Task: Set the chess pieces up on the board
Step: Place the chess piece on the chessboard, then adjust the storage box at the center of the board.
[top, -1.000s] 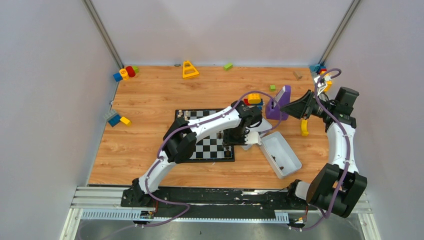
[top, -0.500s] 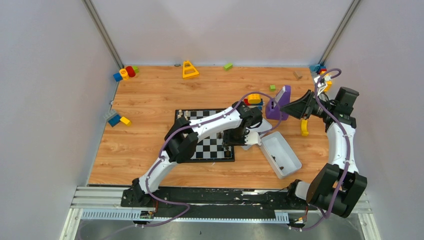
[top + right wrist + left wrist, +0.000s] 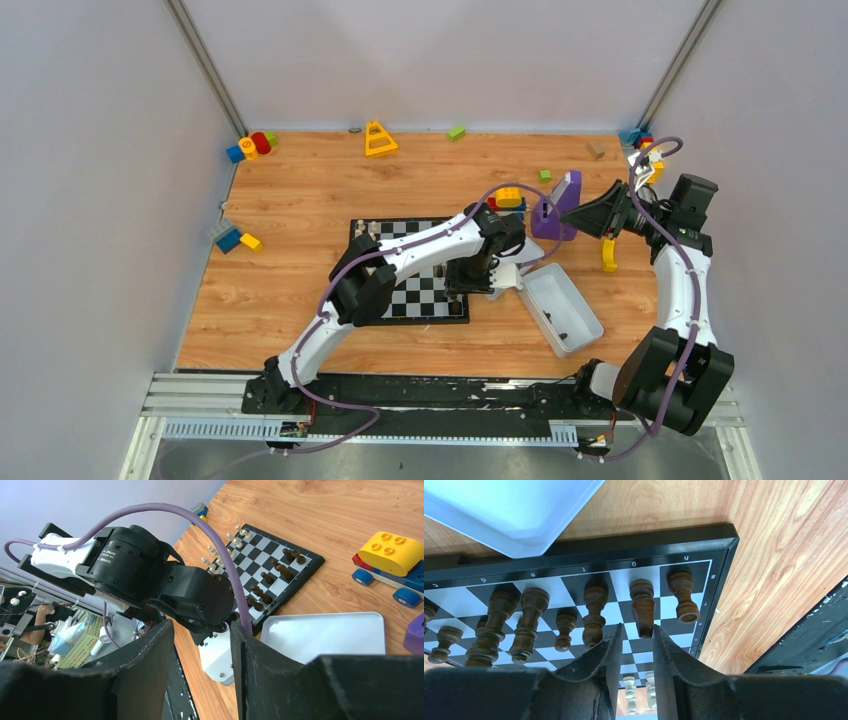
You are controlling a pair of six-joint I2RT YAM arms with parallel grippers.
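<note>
Starting at the left edge of the bench point(image 3: 300, 200), a few coloured toy blocks point(image 3: 233, 238) lie near the wall, well apart from everything else. Further right, near the middle of the bench, the board point(image 3: 420, 298) lies flat, with the left arm stretched across it from the near side.

Pale chess pieces point(image 3: 629, 685) stand along the board's left side. Dark chess pieces point(image 3: 594, 614) stand upright in a ragged line along its right side, by the lettered rim.

The left gripper point(image 3: 638, 629) hangs low over that right side. Its jaws stand parted and released, clamping nothing. One dark piece point(image 3: 642, 602) stands on its own square just at the fingertips, in line with the gap between them. Another dark piece point(image 3: 683, 595) stands beside it on the corner square.

Just beyond the board's right rim lies a flat white lid point(image 3: 325, 635), one corner reaching over the black rim in the left wrist view. Right of that, the white tray point(image 3: 590, 325) sits at an angle on the bench, with a few small dark pieces point(image 3: 556, 322) lying inside.

Behind the lid is a toy car point(image 3: 387, 562) with a yellow block on a blue wheeled base, and next to it a purple block point(image 3: 557, 212).

The right gripper point(image 3: 201, 627) is raised above the bench just right of the purple block and points left toward the board. Its jaws are apart and empty. A yellow block point(image 3: 608, 256) stands below it on the bench.
</note>
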